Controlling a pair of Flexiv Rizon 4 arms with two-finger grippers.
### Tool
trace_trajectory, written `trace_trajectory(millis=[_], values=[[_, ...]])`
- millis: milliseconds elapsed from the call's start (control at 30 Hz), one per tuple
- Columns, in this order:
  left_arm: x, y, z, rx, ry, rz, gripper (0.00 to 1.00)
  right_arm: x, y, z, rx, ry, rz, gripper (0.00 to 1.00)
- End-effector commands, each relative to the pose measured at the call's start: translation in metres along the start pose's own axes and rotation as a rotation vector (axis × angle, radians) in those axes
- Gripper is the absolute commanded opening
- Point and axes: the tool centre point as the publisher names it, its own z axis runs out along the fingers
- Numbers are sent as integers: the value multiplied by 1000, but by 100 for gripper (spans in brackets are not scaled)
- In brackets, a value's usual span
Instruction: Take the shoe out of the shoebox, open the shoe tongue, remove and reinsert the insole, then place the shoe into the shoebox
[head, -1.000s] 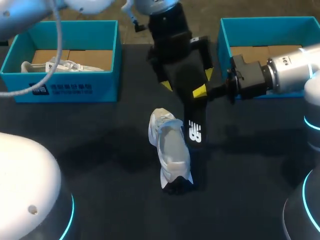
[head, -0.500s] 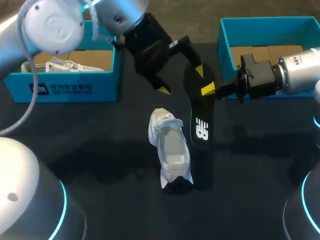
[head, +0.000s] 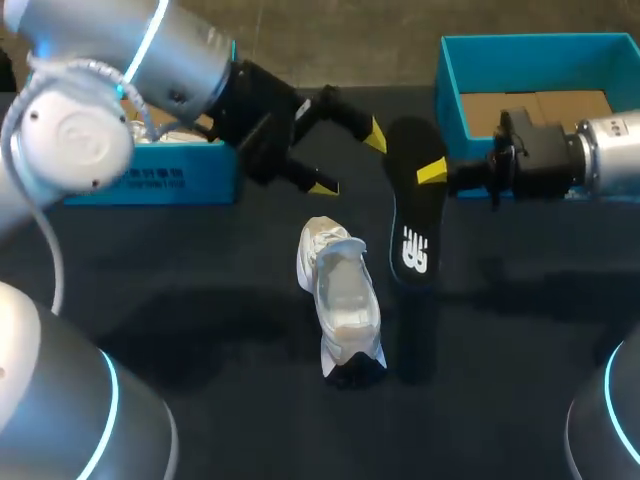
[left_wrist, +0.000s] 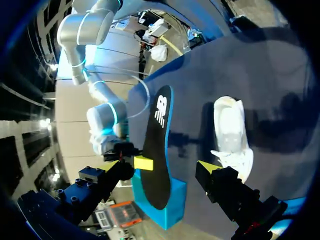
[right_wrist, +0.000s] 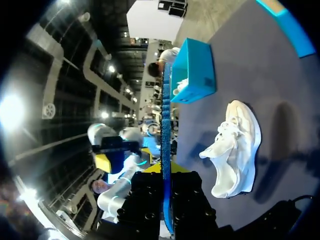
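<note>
Two blue boxes stand at the back of our dark table (head: 520, 340). The left shoebox (head: 150, 178) is half hidden behind our left arm, and a second shoe (right_wrist: 181, 86) shows inside it in the right wrist view. The right shoebox (head: 530, 55) stands behind our right arm. The white shoe (head: 340, 295) lies on the table near the middle, outside both boxes. Just beside it, on its right, hangs the black insole (head: 415, 215). Our right gripper (head: 435, 175) is clamped on the insole's far end, one finger on each face. Our left gripper (head: 348, 160) holds nothing; its fingers are spread wide, near that same end of the insole and apart from it
</note>
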Motion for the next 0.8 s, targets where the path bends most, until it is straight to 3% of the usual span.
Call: trace_trajectory(millis=[33, 267, 600, 667, 800], values=[[7, -4, 1, -22, -340, 17, 100, -2, -8, -4, -7, 26, 7, 0], [4, -1, 0, -54, -473, 70, 100, 15, -11, -9, 7, 25, 6, 0], [3, 7, 6, -92, -532, 62, 100, 31, -17, -5, 4, 21, -15, 0], [2, 8, 7, -98, -552, 68, 89, 32, -18, -2, 6, 25, -17, 0], [-1, 11, 10, -104, -558, 70, 89, 33, -22, 2, 9, 32, -20, 0]])
